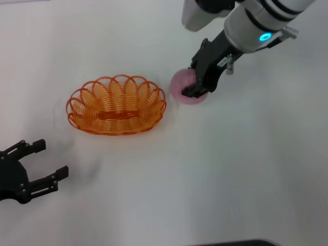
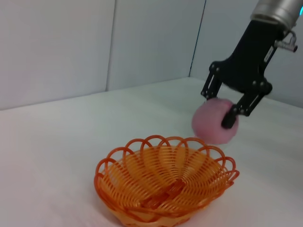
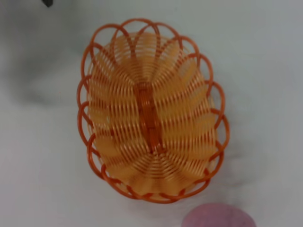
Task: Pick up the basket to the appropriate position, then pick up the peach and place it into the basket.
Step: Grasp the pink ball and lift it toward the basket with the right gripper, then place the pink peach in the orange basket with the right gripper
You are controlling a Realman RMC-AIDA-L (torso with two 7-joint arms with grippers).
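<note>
Basket look: the basket (image 1: 117, 105) is bright orange looped wire, oval and shallow, with a scalloped rim of open arches and a denser woven strip along the middle of its floor; nothing lies inside it.
Basket axis: in the head view its long axis runs left to right across the table (image 1: 215, 179), and it sits flat with its opening upward.
Basket place: it rests on the table, left of centre, apart from both grippers.
Peach look: the peach (image 1: 182, 87) is round, matte, pale pink, partly covered by dark fingers.
Peach axis: it is near spherical, so no long axis or heading can be told.
Peach place: just beside the basket's right end, with a narrow gap between them; the left wrist view shows it beyond the basket's rim, and whether it rests on the table or is lifted cannot be told.
Right gripper: the right gripper (image 1: 197, 84) reaches down from above, its black fingers (image 2: 229, 117) clamped on the peach, one on either side.
Left gripper: the left gripper (image 1: 45, 161) lies low near the table's front left, well apart from the basket, fingers spread apart and holding nothing.
</note>
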